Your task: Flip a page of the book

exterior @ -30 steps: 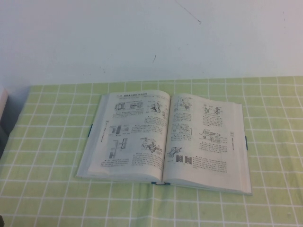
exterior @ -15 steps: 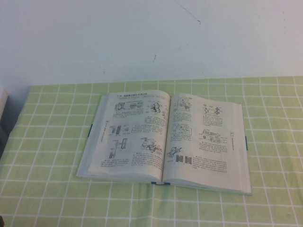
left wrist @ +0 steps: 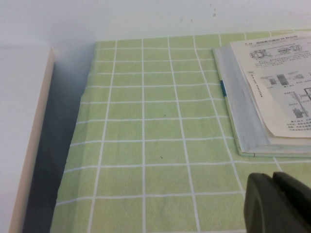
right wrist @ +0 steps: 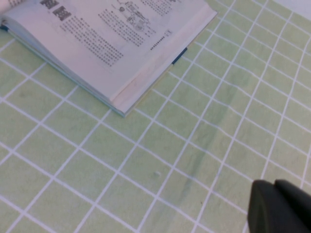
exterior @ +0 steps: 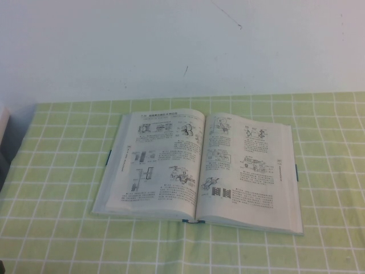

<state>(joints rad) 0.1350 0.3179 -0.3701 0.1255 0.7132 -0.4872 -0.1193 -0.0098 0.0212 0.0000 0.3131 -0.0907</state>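
The book [exterior: 199, 171] lies open and flat in the middle of the green checked cloth, teal cover edges showing at its sides. Its left page [exterior: 159, 162] and right page [exterior: 251, 168] carry black text and line drawings, and no leaf is lifted. Neither arm appears in the high view. My left gripper [left wrist: 273, 175] hovers over the cloth a short way from the book's [left wrist: 262, 92] left near corner, fingers pressed together and empty. My right gripper [right wrist: 274, 183] is over the cloth off the book's [right wrist: 116, 43] right near corner, also shut and empty.
A white board-like object [left wrist: 24, 136] stands off the cloth's left edge, with a dark gap beside it. A white wall [exterior: 182, 45] rises behind the table. The green cloth [exterior: 51, 188] surrounds the book on all sides.
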